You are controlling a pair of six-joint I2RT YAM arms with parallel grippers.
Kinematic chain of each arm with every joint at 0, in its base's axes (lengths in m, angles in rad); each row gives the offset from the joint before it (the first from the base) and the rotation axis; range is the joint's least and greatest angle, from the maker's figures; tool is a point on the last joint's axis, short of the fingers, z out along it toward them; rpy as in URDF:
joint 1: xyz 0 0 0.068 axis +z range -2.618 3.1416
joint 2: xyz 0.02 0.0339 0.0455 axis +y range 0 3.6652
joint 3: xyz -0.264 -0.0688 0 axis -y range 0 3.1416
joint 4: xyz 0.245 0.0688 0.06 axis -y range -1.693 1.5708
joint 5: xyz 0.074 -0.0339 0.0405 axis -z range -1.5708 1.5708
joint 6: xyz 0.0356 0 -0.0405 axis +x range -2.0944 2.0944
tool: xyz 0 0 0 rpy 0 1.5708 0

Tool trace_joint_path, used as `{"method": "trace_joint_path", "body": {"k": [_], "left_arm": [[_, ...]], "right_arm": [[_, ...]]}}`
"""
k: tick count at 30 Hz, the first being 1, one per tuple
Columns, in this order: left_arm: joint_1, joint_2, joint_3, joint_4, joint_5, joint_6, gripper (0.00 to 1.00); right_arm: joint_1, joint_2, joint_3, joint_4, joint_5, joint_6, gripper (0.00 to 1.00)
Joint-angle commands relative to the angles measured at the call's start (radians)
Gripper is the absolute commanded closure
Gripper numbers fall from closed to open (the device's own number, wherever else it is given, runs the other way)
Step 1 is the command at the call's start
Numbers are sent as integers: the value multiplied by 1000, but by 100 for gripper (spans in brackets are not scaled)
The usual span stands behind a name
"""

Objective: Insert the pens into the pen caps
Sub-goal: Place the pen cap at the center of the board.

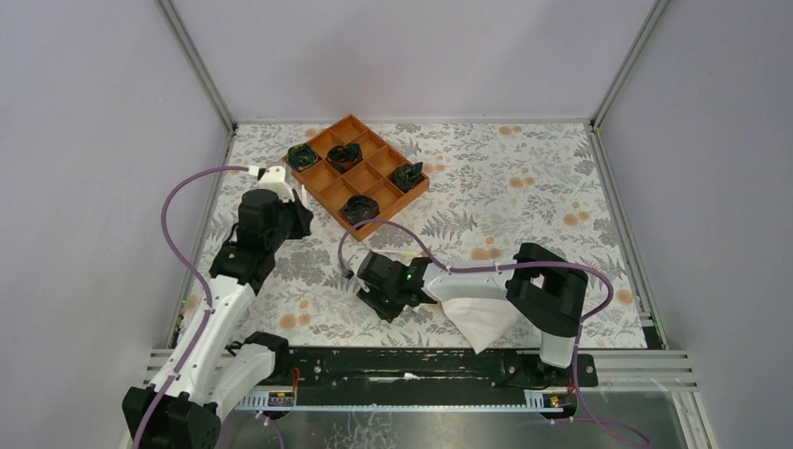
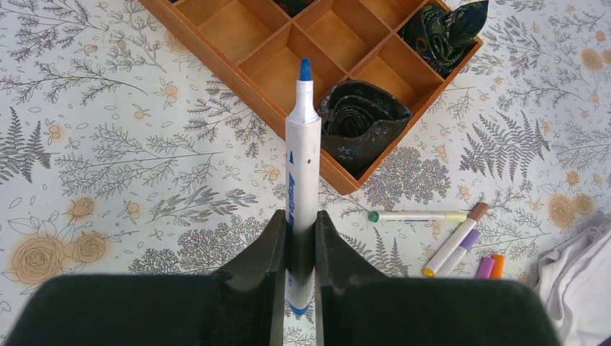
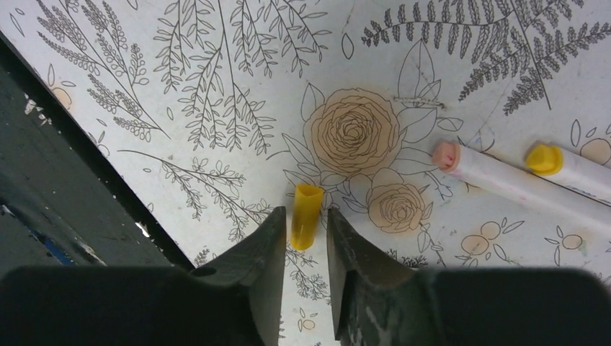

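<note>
- The yellow cap (image 3: pixel 305 216) lay on the flowery table (image 3: pixel 180 108), right between the jaws of the right gripper (image 3: pixel 304 210). There was a sliver of gap on each side, so it looked released, not pinched.
- The blue-tipped pen (image 2: pixel 302 173) was up in the left gripper (image 2: pixel 299 215), clenched near its tail with the nib poking out toward the orange tray (image 2: pixel 277 68). My guess is it was held that way so a cap could slide on.
- Count: one pen held and three loose pens (image 2: pixel 418 215) lying together. Caps: the yellow one, an orange stub (image 2: pixel 497 265) and a purple-pink stub (image 2: pixel 484 267).
- The tray held four dark bundles (image 1: pixel 360 208), and a white cloth (image 2: pixel 576 267) sat just past the pens.
</note>
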Motion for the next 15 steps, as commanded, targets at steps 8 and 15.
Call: {"method": "trace_joint_path", "body": {"k": [8, 15], "left_arm": [[6, 2, -3, 6, 19, 19, 100], [6, 0, -2, 8, 19, 19, 100]], "right_arm": [[22, -37, -47, -20, 81, -33, 57], [30, -34, -45, -54, 184, -53, 55]]}}
